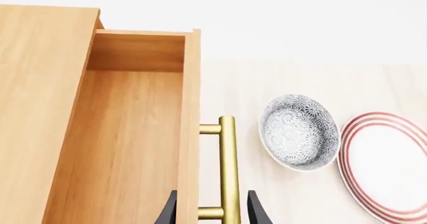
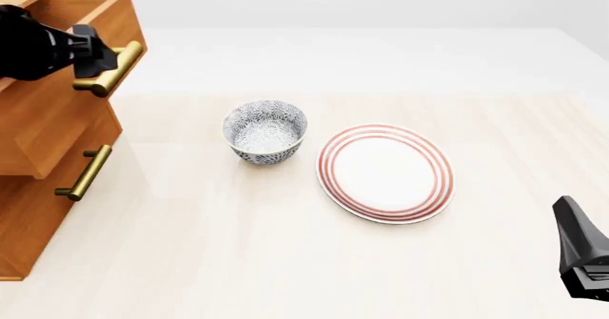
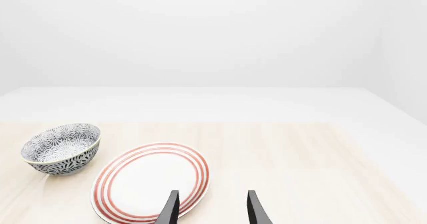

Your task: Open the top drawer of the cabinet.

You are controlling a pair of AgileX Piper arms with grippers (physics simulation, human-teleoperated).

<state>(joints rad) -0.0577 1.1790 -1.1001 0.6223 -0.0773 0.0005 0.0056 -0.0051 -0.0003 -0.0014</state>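
Top drawer [image 1: 127,134] partly drawn; handle [image 1: 228,169] straddled by left gripper [image 1: 212,211], grip unconfirmed. Further outward pull called for. Right gripper [image 3: 212,209] parted, empty.

Front overhead, wrists low, all sharing bowl [image 2: 265,130], plate [image 2: 386,173]

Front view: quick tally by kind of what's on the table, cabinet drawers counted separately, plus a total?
Cabinet: 1
Drawers in view: 2, the top drawer pulled out, and a lower drawer
Patterned bowl: 1
Red-ringed plate: 1
Total: 5
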